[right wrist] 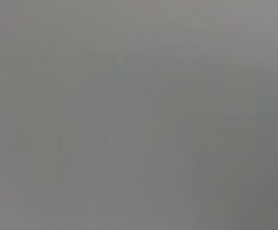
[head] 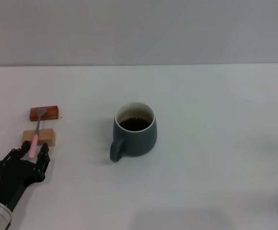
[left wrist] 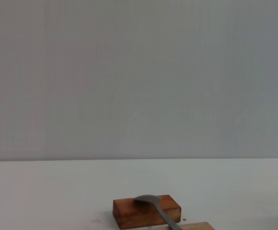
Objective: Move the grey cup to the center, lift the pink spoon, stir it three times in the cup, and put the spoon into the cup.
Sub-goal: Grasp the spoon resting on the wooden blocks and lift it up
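The grey cup [head: 135, 135] stands near the middle of the white table, handle toward the front left, with dark brown liquid inside. The pink spoon [head: 35, 136] lies at the left, its metal bowl resting on a reddish-brown block [head: 44, 113] and its pink handle across a tan block [head: 39, 138]. My left gripper [head: 32, 149] is open at the table's front left, one finger on each side of the end of the pink handle. The left wrist view shows the spoon's metal bowl [left wrist: 149, 200] on the reddish-brown block [left wrist: 129, 213]. The right gripper is out of view.
The white table [head: 215, 143] runs back to a grey wall. The two small blocks sit close together at the left. The right wrist view shows only plain grey.
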{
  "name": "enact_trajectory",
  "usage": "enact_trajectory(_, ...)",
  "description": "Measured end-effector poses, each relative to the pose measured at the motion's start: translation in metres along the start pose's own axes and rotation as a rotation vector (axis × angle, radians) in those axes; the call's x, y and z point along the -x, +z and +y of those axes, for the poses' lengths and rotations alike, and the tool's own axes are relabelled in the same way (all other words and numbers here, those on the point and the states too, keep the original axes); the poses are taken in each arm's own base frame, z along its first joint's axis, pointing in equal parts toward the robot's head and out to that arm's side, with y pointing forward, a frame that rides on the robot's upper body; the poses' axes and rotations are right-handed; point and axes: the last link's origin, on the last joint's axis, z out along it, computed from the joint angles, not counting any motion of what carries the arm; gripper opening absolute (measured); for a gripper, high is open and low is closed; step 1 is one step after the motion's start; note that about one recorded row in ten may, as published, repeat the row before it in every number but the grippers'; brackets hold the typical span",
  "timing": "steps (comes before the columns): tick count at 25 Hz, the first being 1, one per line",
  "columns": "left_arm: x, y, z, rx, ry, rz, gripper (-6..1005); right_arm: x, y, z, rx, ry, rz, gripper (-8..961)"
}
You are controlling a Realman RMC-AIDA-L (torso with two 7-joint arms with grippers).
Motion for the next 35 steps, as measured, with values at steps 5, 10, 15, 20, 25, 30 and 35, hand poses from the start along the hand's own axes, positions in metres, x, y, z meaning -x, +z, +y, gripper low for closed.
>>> enact_trajectory(5, -0.0001, -0.0004, 0.0001, 0.000, -0.001, 0.002, 461, -0.0006, -0.0009, -0.0006, 0.001, -0.002, 0.002, -1)
enact_trajectory(10, 0.0000, -0.0009, 0.0004, 0.001, -0.001, 0.002, 423, -0.0015, -0.0027, -0.0006, 0.006, -0.005, 0.006, -1)
enact_trajectory(15, 0.0003, -0.0007, 0.0008, 0.003, 0.000, 0.000, 333, -0.0017, -0.0039, -0.0010, 0.004, -0.004, 0.006, -2)
enact_trajectory(20, 0.0007, -0.0010, 0.0008, 0.003, 0.000, -0.002, 319, -0.0001, -0.0049, -0.0021, 0.001, -0.005, -0.006, -2)
enact_trajectory(25, 0.0010, -0.0022, 0.0008, 0.003, -0.001, -0.001, 305, 0.0003, -0.0061, -0.0013, 0.009, -0.007, -0.010, -2)
enact_trajectory(30, 0.0006, -0.0023, 0.0014, 0.004, -0.003, 0.002, 291, 0.0002, -0.0063, -0.0009, 0.012, -0.009, -0.010, -2)
enact_trajectory(35, 0.0000, -0.0018, 0.0017, 0.005, -0.003, 0.004, 277, -0.0002, -0.0077, -0.0019, 0.010, -0.009, -0.009, -2)
